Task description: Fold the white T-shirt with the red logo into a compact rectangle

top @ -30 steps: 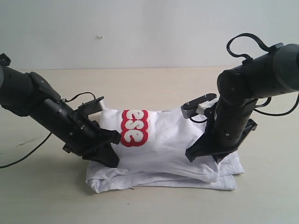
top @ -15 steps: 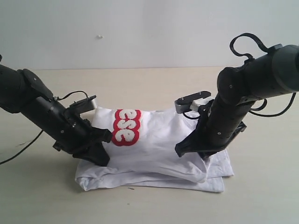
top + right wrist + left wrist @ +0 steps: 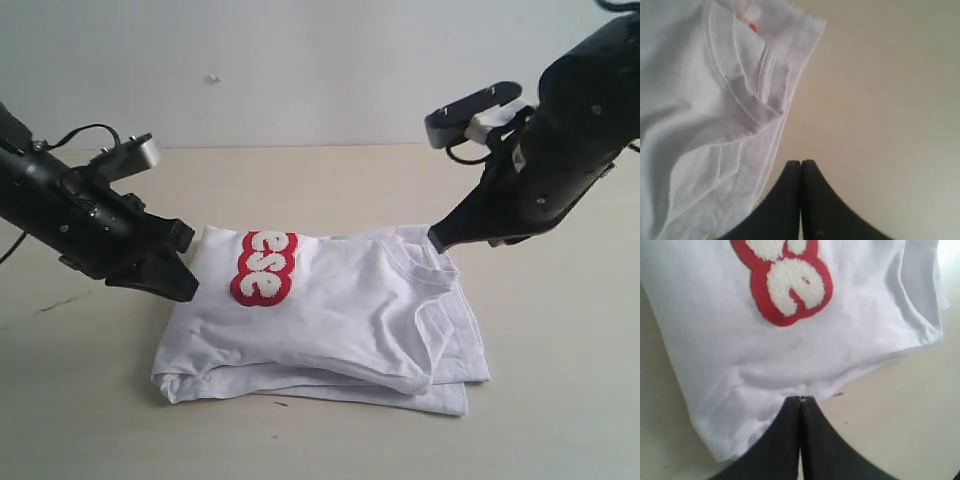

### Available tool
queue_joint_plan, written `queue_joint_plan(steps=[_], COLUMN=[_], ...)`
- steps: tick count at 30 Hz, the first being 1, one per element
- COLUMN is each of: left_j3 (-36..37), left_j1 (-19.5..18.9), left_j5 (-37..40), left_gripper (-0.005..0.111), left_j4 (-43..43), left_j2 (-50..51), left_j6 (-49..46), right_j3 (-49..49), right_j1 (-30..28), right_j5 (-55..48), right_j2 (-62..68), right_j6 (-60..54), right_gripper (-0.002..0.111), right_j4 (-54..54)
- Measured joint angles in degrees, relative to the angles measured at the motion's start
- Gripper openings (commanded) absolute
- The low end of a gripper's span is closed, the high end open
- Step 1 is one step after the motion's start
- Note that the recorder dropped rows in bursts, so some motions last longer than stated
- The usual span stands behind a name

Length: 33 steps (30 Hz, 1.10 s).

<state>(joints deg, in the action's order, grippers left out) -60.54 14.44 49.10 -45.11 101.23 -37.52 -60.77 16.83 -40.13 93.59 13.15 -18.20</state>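
The white T-shirt [image 3: 340, 315] lies folded in a thick, roughly rectangular stack on the table, also seen in the left wrist view [image 3: 840, 335] and the right wrist view [image 3: 695, 110]. Its red logo [image 3: 262, 267] with puffy white letters sits on top near the left end; part of the logo [image 3: 790, 282] shows from the left wrist. The ribbed collar [image 3: 420, 275] lies at the right end, with an orange tag [image 3: 752, 25] peeking out. My left gripper [image 3: 183, 290] is shut and empty, just off the shirt's left edge. My right gripper [image 3: 437, 240] is shut and empty, lifted by the shirt's far right corner.
The beige table [image 3: 330, 180] runs back to a pale wall [image 3: 300, 60]. A black cable [image 3: 15, 245] trails from the left arm over the table's left side. A small dark speck [image 3: 281, 404] lies in front of the shirt.
Both grippers have left the shirt and pulled outward and up, the left to the left, the right up and to the right. The shirt has settled flat, shifted slightly left.
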Motion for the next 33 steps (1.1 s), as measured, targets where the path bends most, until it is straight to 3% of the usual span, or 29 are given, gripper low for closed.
queue_joint_plan(steps=[5,16,33], left_j3=[7.9,32.1,43.7], left_j1=[0.0,0.0,-0.1], left_j5=[-8.1,-34.0,-36.9], left_gripper=[0.0,0.0,0.0], left_j4=[-0.5,-13.0,-13.4], left_j2=[-11.3,-40.3,-69.6], left_j6=[0.0,-5.1,-5.5], right_j3=[5.4,22.9,30.3], right_j1=[0.0,0.0,0.0], right_j5=[3.7,14.9,13.3], right_j2=[-12.2,-36.1,-54.4], right_j6=[0.1,0.2,0.3], right_gripper=[0.0,0.0,0.0], right_j4=[0.0,0.0,0.0])
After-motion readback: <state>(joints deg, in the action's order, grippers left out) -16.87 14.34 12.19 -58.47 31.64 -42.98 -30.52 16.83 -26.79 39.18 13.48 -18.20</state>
